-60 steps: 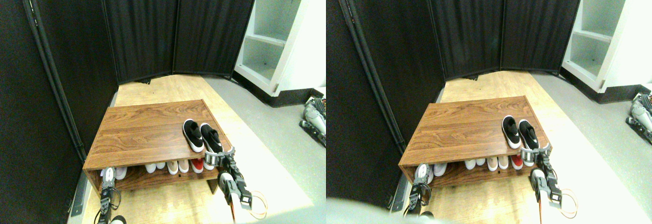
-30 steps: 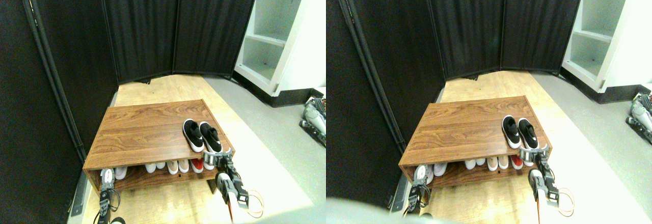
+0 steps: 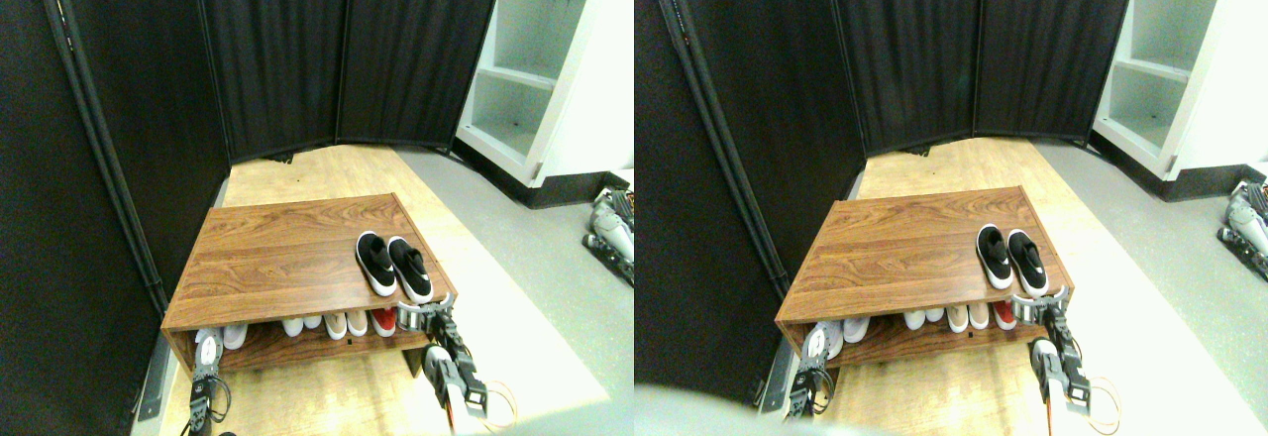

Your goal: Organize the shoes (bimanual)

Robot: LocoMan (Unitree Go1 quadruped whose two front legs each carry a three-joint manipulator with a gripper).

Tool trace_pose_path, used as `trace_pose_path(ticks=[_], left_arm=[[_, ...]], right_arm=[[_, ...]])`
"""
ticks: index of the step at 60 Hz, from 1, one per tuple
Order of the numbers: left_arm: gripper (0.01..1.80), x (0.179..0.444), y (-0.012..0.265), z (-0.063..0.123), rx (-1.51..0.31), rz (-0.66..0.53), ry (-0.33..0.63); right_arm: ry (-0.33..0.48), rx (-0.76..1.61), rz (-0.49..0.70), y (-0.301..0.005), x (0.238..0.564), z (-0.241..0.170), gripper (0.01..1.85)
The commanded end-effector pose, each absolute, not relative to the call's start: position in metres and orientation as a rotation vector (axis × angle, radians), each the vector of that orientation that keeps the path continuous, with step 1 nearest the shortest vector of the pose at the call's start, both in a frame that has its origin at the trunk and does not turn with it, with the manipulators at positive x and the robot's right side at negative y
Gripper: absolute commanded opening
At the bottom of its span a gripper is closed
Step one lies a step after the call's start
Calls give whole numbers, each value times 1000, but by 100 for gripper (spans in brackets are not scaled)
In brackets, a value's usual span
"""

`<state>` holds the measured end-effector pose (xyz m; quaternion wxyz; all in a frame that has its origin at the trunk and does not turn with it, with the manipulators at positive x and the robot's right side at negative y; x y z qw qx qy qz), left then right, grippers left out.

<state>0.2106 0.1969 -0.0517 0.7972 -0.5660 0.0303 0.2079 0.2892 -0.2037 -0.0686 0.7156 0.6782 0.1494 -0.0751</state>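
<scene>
Shoes (image 3: 393, 265) sitting side by side on the rack (image 3: 267, 258) top, near its right front corner. Right gripper (image 3: 424, 313) hovering just below that corner, jaws spread, holding nothing. Left gripper (image 3: 207, 349) waiting at the rack's lower left; jaws unreadable.

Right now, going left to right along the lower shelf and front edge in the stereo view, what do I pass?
Left gripper → white shoes → white and beige shoes → red shoe → right gripper.
</scene>
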Motion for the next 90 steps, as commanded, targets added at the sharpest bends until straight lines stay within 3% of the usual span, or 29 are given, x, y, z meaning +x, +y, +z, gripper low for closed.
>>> trace_pose_path(ticks=[1, 13, 24, 28, 30, 31, 37, 49, 61, 81, 90], left_arm=[[1, 213, 196, -41, -1222, 395, 23], [1, 210, 197, -40, -1235, 398, 12], [1, 208, 199, -40, -1229, 419, -5], [1, 207, 200, -40, -1228, 426, -16], [1, 208, 200, -40, -1216, 427, -9], [1, 208, 200, -40, -1216, 427, -9], [1, 209, 201, -40, -1228, 414, -8], [1, 210, 202, -41, -1236, 411, -5], [1, 212, 201, -41, -1227, 409, -9], [1, 209, 201, -42, -1227, 411, -23], [1, 207, 202, -42, -1229, 401, -25]], right_arm=[[275, 1496, -87, -204, 282, -48, 120], [235, 1430, -97, -215, 254, -25, 132], [156, 1395, -160, -241, 242, -3, 119], [92, 1362, -186, -249, 243, 5, 97], [39, 1321, -201, -253, 243, 10, 74], [39, 1321, -201, -253, 243, 10, 74], [-88, 1208, -229, -265, 253, 17, 1], [-108, 1162, -239, -285, 283, 14, 1], [-31, 1171, -225, -295, 322, 0, 1], [37, 1245, -369, -283, 344, -28, 1], [65, 1249, -343, -268, 344, -38, 1]])
